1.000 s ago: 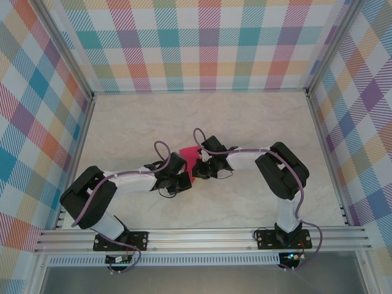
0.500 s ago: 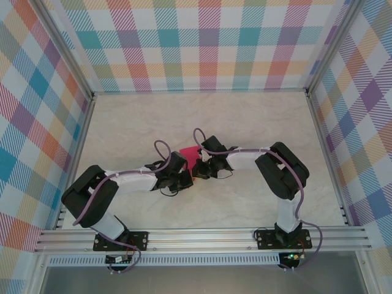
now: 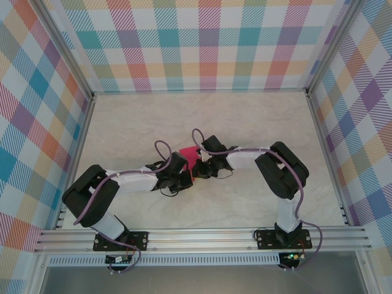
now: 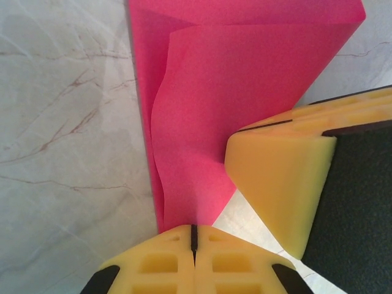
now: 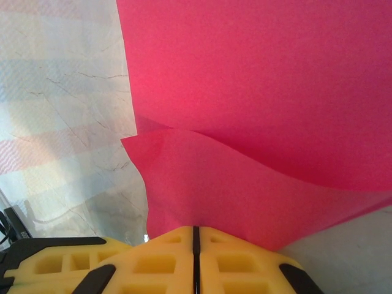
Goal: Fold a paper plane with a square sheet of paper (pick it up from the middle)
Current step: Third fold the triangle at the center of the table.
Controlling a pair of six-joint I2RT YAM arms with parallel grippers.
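The square sheet of paper [image 3: 190,155] is magenta-pink and folded over on itself, lying between both arms at the middle of the table. In the left wrist view the paper [image 4: 233,92] shows two layers, and its narrow lower end runs into my left gripper [image 4: 193,236], which is shut on it. A yellow finger of the right gripper [image 4: 278,184] sits close beside it. My right gripper [image 5: 196,237] is opening slightly at the curved lower edge of the paper [image 5: 263,92]. From above, the left gripper [image 3: 186,177] and right gripper [image 3: 195,171] almost touch.
The marble-patterned table [image 3: 245,122] is bare around the arms. Checked walls [image 3: 202,43] close it in at the back and on both sides. An aluminium rail [image 3: 202,236] with the arm bases runs along the near edge.
The left gripper has squeezed slightly tighter on the paper and edged a little toward the right gripper. The right arm and the paper have barely moved.
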